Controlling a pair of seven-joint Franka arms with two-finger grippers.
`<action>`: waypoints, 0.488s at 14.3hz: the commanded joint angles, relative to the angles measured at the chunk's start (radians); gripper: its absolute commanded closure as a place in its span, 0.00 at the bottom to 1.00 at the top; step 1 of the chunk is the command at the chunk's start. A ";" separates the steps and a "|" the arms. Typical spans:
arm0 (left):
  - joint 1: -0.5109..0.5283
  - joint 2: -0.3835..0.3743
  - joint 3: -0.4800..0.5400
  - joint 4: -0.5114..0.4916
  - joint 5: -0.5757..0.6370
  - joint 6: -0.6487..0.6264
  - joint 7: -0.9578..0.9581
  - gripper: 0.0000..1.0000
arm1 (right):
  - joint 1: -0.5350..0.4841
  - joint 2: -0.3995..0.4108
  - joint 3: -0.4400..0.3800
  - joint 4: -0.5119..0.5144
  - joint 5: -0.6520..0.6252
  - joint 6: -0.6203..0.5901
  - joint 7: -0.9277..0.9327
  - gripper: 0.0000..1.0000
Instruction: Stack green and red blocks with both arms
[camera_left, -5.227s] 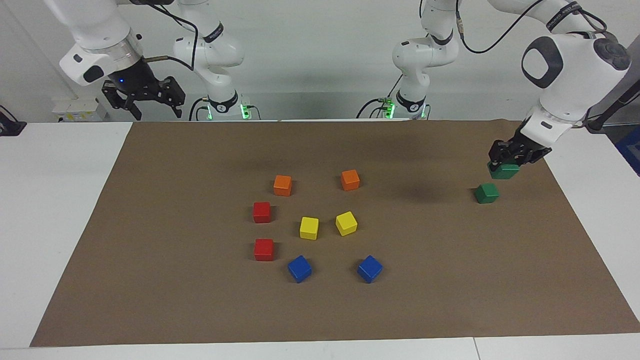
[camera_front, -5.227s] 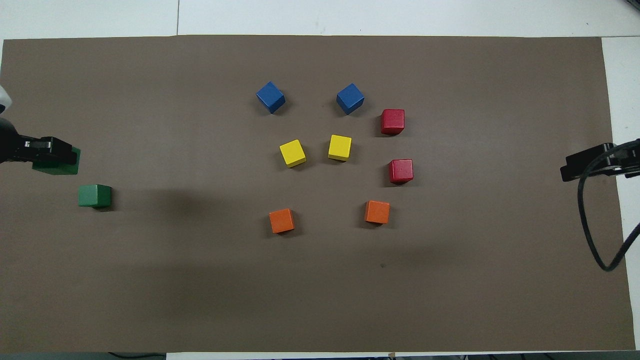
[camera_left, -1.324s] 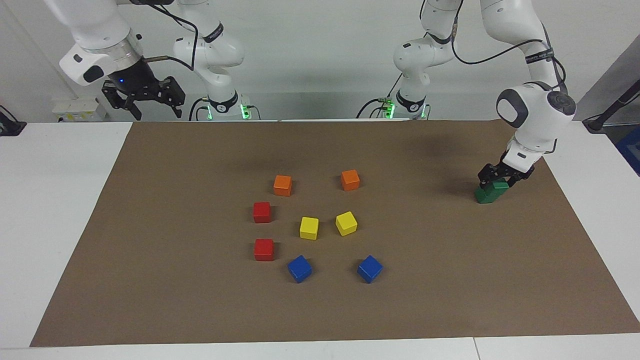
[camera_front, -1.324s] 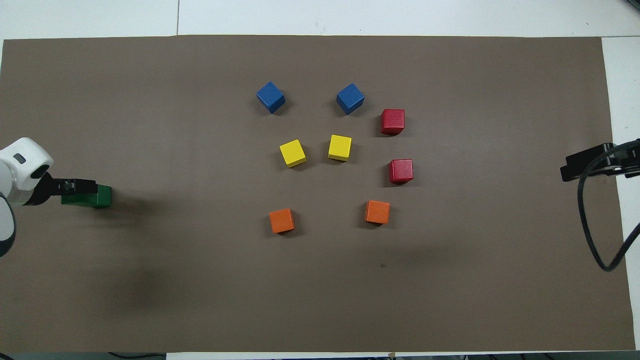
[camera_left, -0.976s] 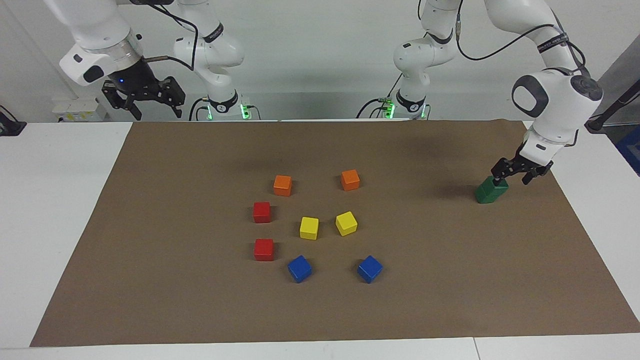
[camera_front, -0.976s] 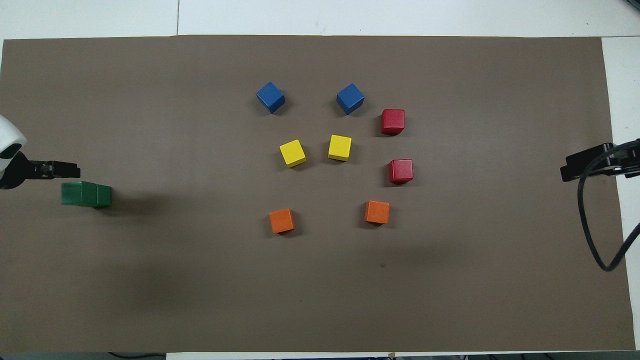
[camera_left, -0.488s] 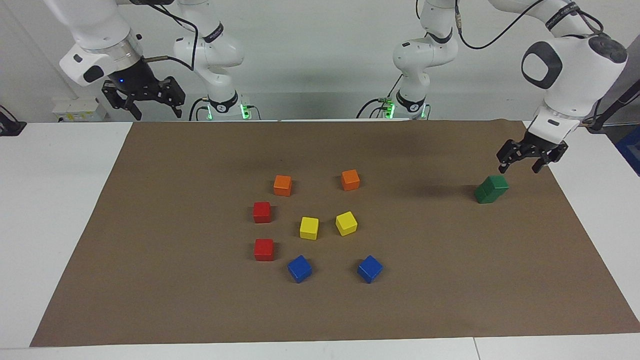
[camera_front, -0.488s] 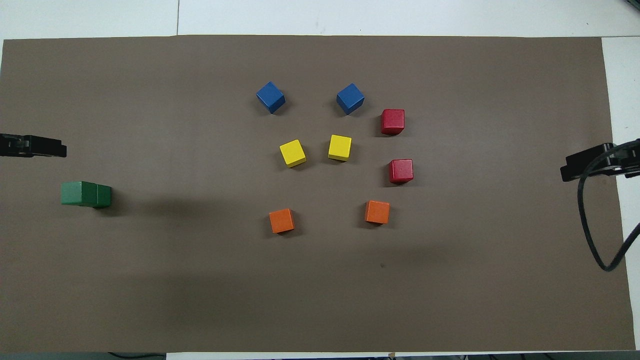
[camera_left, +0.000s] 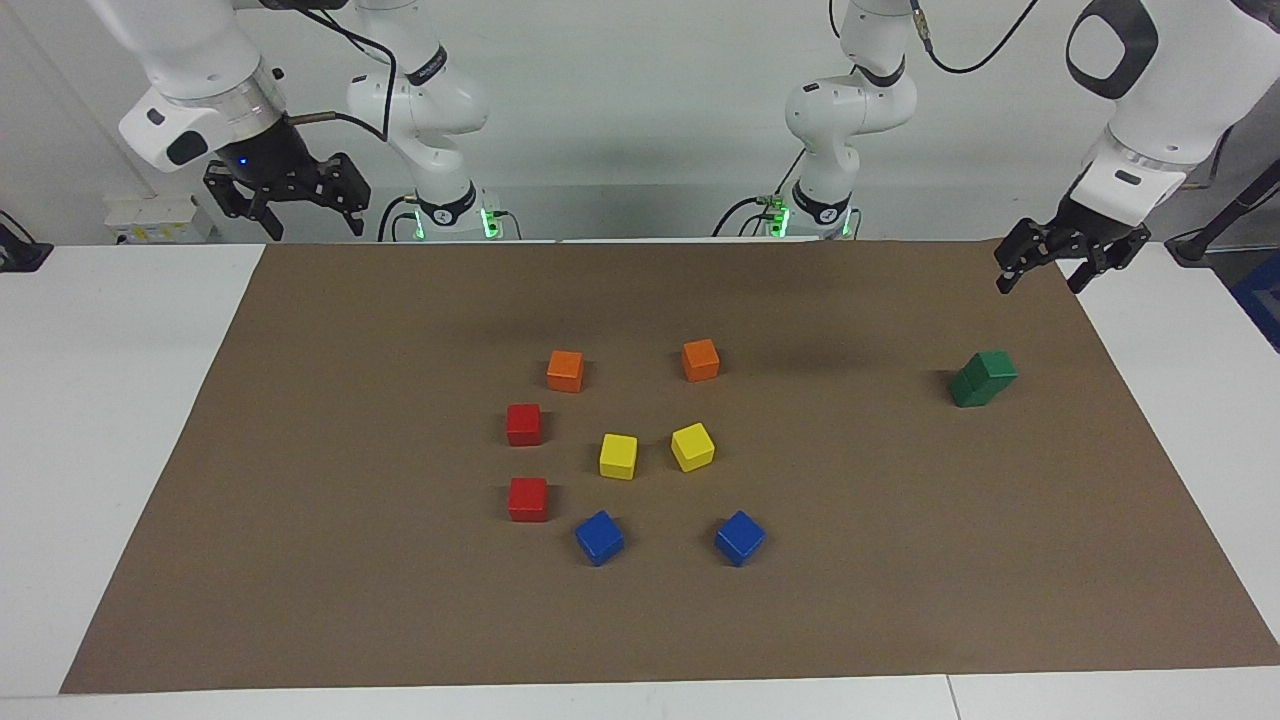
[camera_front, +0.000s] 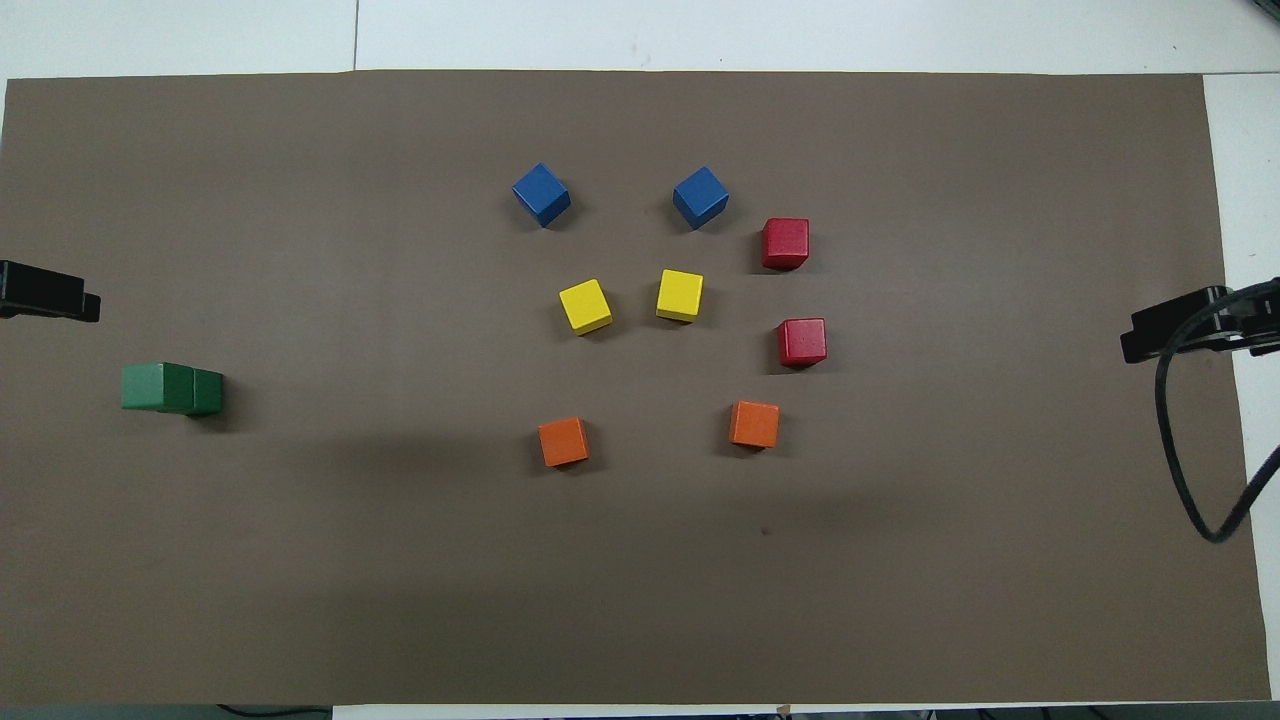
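Green stack (camera_left: 983, 378) sits skewed; our open left pincer (camera_left: 1066, 268) and open, waiting right pincer (camera_left: 286, 195) are clear of it.

On the brown mat (camera_front: 300, 560) covering the tabletop (camera_front: 800, 30), two green blocks (camera_front: 172, 389) are seen stacked one on the other toward the left arm's end. The two red blocks (camera_front: 785, 243) (camera_front: 802, 342) are set apart beside a central cluster of two blue cubes (camera_front: 541, 194) (camera_front: 700, 197), two yellow cubes (camera_front: 585, 306) (camera_front: 680, 295) and two orange cubes (camera_front: 564, 441) (camera_front: 754, 424). Only the black tip of the left tool (camera_front: 45, 291) is shown at one mat edge and the right tool (camera_front: 1190, 322) with its looping cable (camera_front: 1190, 500) at the other, neither touching a block.
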 joint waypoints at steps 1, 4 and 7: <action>-0.011 0.020 0.000 0.058 0.020 -0.086 -0.019 0.00 | -0.007 -0.014 0.002 -0.018 0.013 0.011 -0.008 0.00; -0.079 0.015 0.018 0.072 0.018 -0.120 -0.042 0.00 | -0.007 -0.013 0.002 -0.020 0.013 0.011 -0.008 0.00; -0.179 0.003 0.115 0.073 0.017 -0.139 -0.046 0.00 | -0.007 -0.014 0.002 -0.018 0.013 0.011 -0.008 0.00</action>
